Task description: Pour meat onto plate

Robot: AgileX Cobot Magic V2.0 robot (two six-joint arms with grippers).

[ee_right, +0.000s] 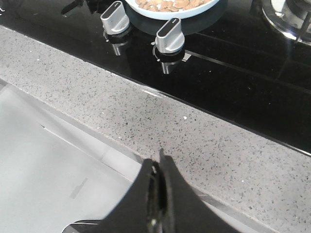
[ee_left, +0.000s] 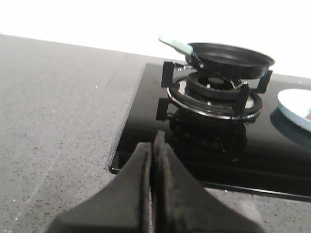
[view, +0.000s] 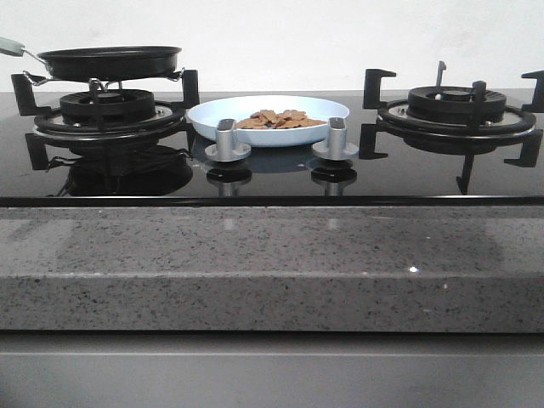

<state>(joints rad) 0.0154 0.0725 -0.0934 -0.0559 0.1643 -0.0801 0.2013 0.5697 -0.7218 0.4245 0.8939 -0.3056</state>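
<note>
No text, label, brand, number or sign can be read in any of the three views. The two silver knobs (view: 226,138) in the middle of the front view carry no legible markings, and the black glass hob (view: 272,174) around them shows only reflections. A small dark mark on the pale surface at the lower left of the right wrist view is too faint to read.

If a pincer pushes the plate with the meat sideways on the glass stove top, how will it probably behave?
The plate would probably slide easily, since it sits on glossy black glass. Its shallow, wide shape suggests it is unlikely to tip. The meat is a loose heap of small pieces, so a sudden push might scatter some.
</note>
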